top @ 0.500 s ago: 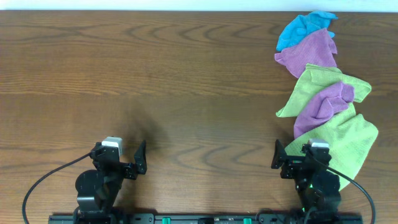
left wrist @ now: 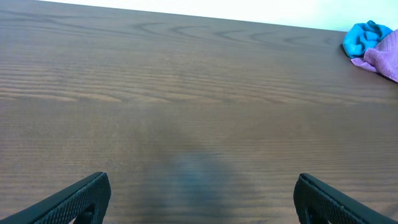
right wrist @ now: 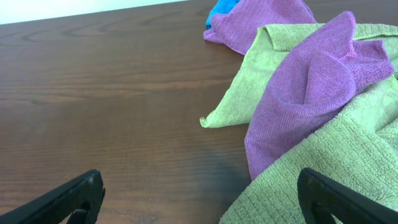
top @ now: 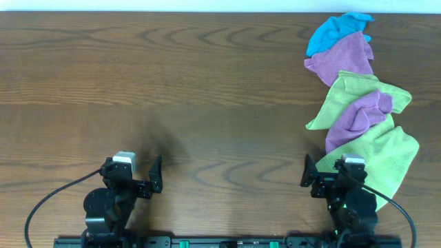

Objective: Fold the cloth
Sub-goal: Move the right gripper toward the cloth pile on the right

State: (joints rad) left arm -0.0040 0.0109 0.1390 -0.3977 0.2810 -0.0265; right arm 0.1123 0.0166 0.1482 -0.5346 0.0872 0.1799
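Two lime-green cloths lie in a pile at the right. The near one reaches under my right gripper's right finger. The far one lies beyond it, partly under a purple cloth. No white tag shows, so I cannot tell which is the task's cloth. My right gripper is open and empty, low over the near cloth's left edge. My left gripper is open and empty over bare wood at the front left.
A second purple cloth and a blue cloth lie at the far right end of the pile. The wooden table has its far edge at the top.
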